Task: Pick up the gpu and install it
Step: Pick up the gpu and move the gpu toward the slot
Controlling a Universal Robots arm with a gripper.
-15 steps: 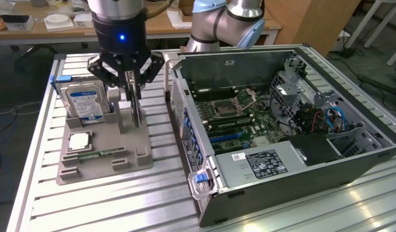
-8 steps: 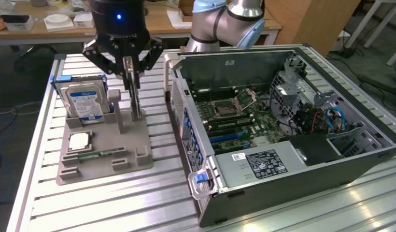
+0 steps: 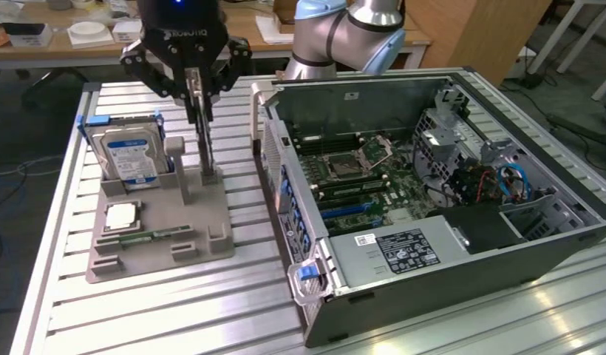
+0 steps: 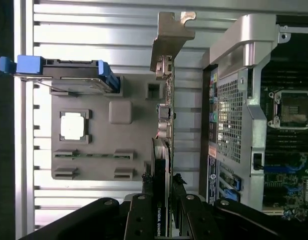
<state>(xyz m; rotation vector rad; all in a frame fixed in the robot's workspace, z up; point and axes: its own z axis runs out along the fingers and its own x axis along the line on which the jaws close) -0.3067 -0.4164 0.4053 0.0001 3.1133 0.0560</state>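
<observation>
The gpu [image 3: 203,144] stands on edge, seen as a thin dark card rising from the back right slot of the grey holder [image 3: 216,222]. My gripper [image 3: 199,95] hangs directly over it, fingers shut on the card's upper edge. In the wrist view the gpu [image 4: 164,150] runs edge-on away from the gripper [image 4: 163,189], with its silver end bracket [image 4: 172,34] at the far end. One black finger [image 4: 147,186] presses each side of the card. The card's lower edge sits at the holder's slot; I cannot tell whether it has lifted clear.
The open computer case [image 3: 539,244] lies at the exterior view's right, motherboard [image 3: 362,174] exposed. On the holder stand a hard drive [image 3: 132,154], a processor [image 3: 120,216] and a memory stick [image 3: 150,237]. A slatted metal table [image 3: 165,310] carries everything. The case wall [image 4: 233,115] is close beside the card.
</observation>
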